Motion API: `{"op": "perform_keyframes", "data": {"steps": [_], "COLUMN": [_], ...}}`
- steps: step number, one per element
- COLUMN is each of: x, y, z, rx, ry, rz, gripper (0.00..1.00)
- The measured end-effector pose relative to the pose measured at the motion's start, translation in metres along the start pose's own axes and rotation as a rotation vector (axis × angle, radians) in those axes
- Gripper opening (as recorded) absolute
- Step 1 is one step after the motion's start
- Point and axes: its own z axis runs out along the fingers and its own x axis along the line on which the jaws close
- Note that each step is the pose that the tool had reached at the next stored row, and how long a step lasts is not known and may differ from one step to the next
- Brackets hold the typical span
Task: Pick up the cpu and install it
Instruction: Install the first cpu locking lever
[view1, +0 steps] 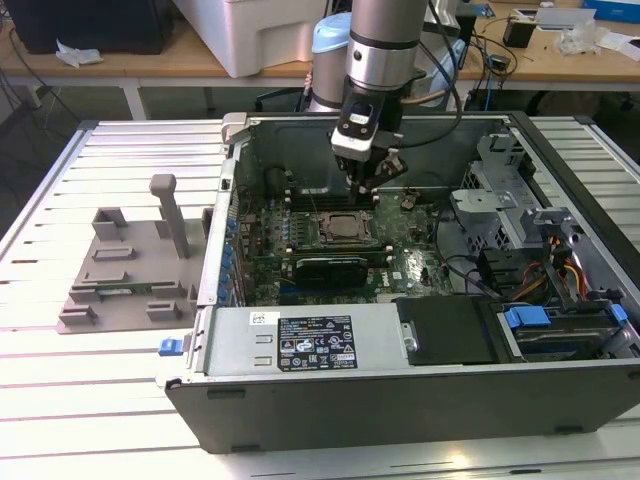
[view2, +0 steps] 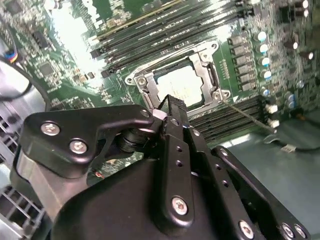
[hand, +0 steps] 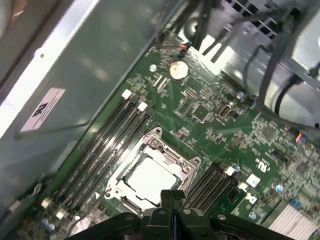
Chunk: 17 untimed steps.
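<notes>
Cpu (hand: 150, 177) seated in motherboard socket (hand: 186, 167), just below end effector (hand: 172, 196), fingers pressed together, empty

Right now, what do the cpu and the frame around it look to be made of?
The cpu looks like bare metal, pale silvery-grey with a matte glare. The socket frame looks like bright metal, glinting at its edges and screws. The end effector, in black, hangs just above it.

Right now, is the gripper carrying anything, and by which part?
Nothing is held. The gripper is shut and empty above the motherboard; the cpu already lies in its socket.
</notes>
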Motion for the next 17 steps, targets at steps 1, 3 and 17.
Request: {"op": "perform_keyframes", "data": {"steps": [1, 3, 17], "x": [0.0000, 0.0000, 0.0000], "y": [0.0000, 0.0000, 0.0000], "z": [0.0000, 0.0000, 0.0000], "rx": [-0.0005, -0.0014, -0.0054], "ry": [-0.0016, -0.0051, -0.0188], "rz": [-0.036, -0.112, -0.421], "gripper": [0.11, 0.11, 0.11]}}
